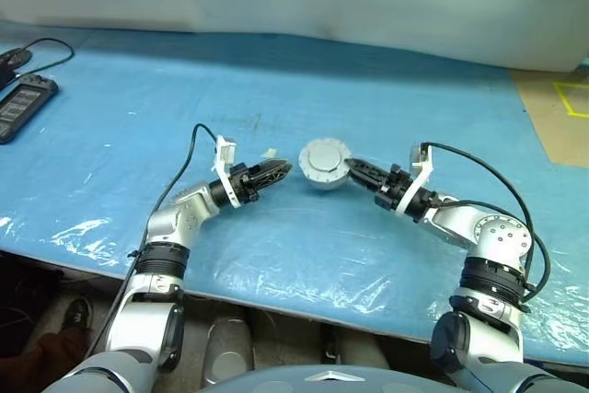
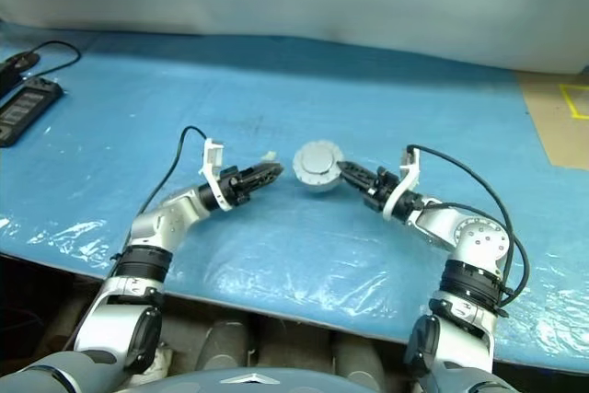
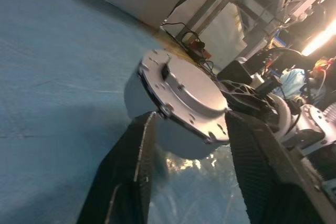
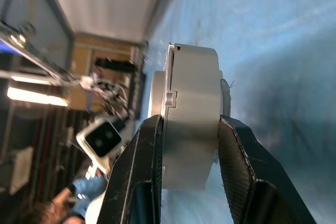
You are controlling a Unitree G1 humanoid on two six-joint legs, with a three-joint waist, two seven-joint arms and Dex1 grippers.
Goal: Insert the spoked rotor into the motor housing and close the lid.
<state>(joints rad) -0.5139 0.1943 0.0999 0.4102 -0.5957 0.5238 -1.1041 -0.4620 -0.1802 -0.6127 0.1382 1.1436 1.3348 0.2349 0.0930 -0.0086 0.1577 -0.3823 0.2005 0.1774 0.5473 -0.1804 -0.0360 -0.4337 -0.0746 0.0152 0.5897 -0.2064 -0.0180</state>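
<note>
Between my two pincers (image 1: 279, 170) (image 1: 357, 170), over the blue sheet (image 1: 386, 71), sits the housing (image 1: 324, 165), lid (image 3: 181, 90) on. My right one clamps its faces to steady it; my left gapes just beside it, holding nothing.

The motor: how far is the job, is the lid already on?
It looks nearly done. The lid sits flat on the motor housing, and no loose rotor is seen on the blue table, so it is probably inside. In hand: the right claw grips the closed motor by its top and bottom, while the left claw is open beside it. Left: setting it down.
</note>
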